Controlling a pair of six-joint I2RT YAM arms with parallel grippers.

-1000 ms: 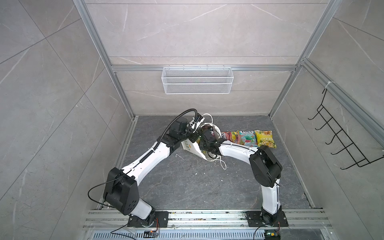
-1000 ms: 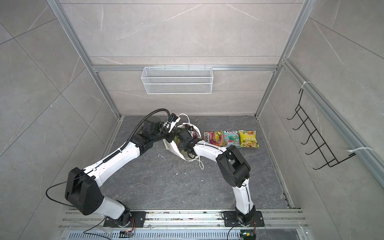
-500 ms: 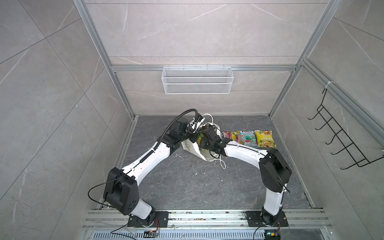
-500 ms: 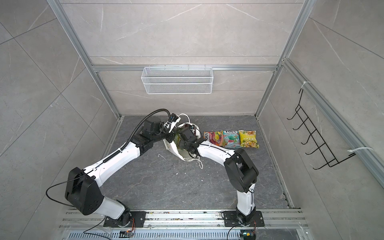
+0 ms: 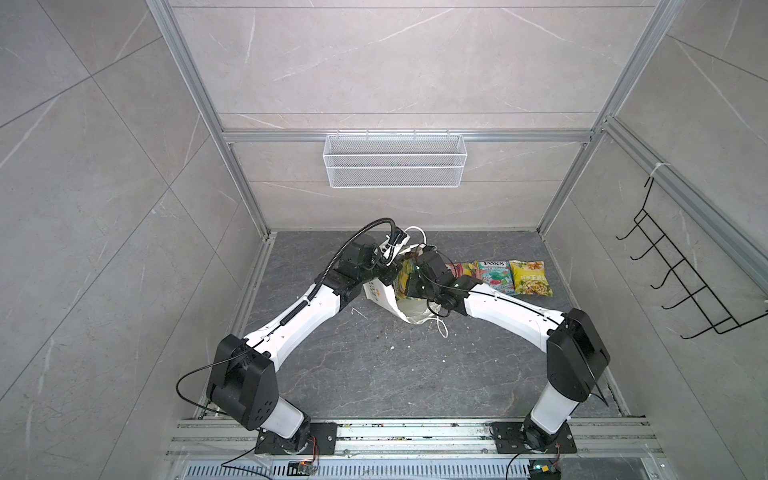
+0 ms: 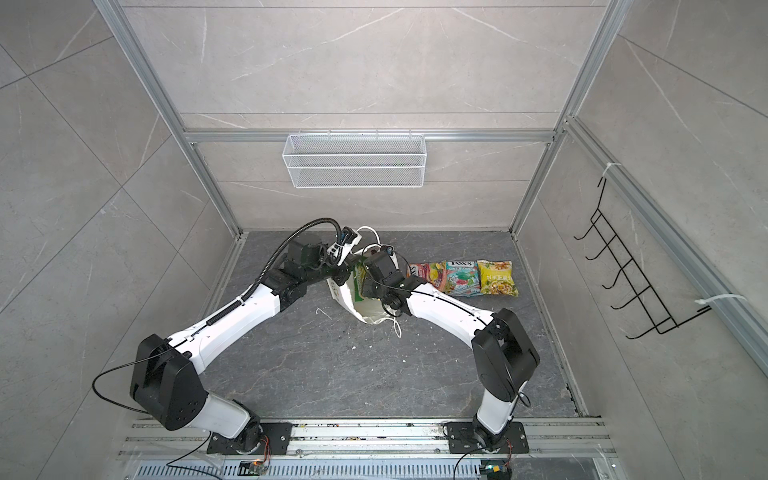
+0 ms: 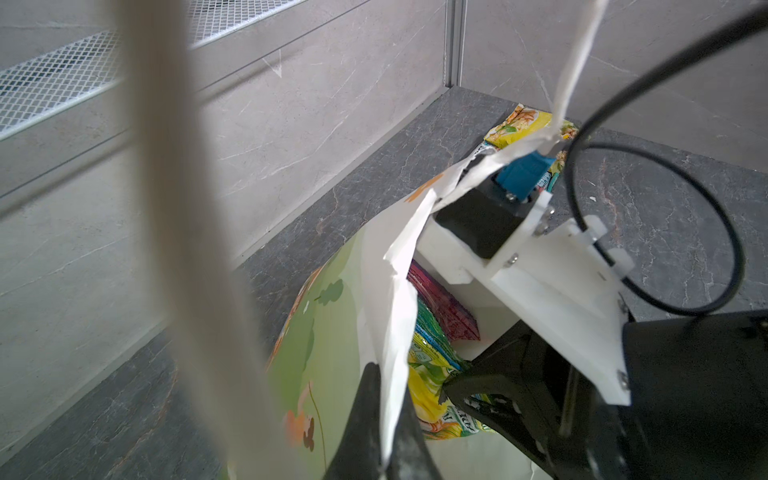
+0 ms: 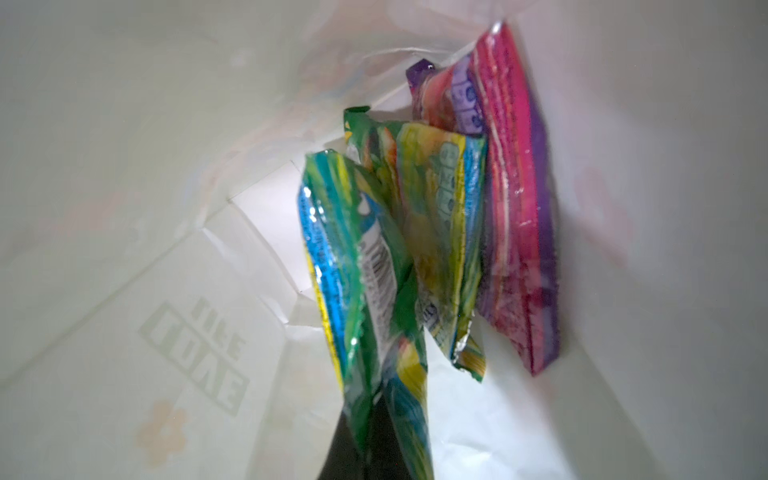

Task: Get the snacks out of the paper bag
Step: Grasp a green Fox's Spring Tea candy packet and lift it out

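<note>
The white paper bag (image 5: 380,293) (image 6: 343,297) lies tilted on the dark floor in both top views. My left gripper (image 7: 388,376) (image 5: 390,274) is shut on its white rim and holds the mouth open. My right gripper (image 8: 361,405) (image 6: 365,286) is inside the bag (image 8: 166,291), shut on the edge of the yellow-green snack (image 8: 374,291) (image 7: 432,374). A purple snack (image 8: 519,208) leans against the bag's inner wall beside it. On the floor to the right, orange-red (image 5: 463,270), teal (image 5: 493,276) and yellow (image 5: 530,277) snacks lie in a row.
A white wire mesh basket (image 5: 394,166) hangs on the back wall. A black hook rack (image 5: 685,282) is on the right wall. One cord handle (image 5: 440,328) trails on the floor in front of the bag. Aluminium rails run along the front edge.
The right arm's elbow has swung outward to the right while its gripper stays in the bag's mouth and closes on the snack. The left arm and the bag have not moved.
</note>
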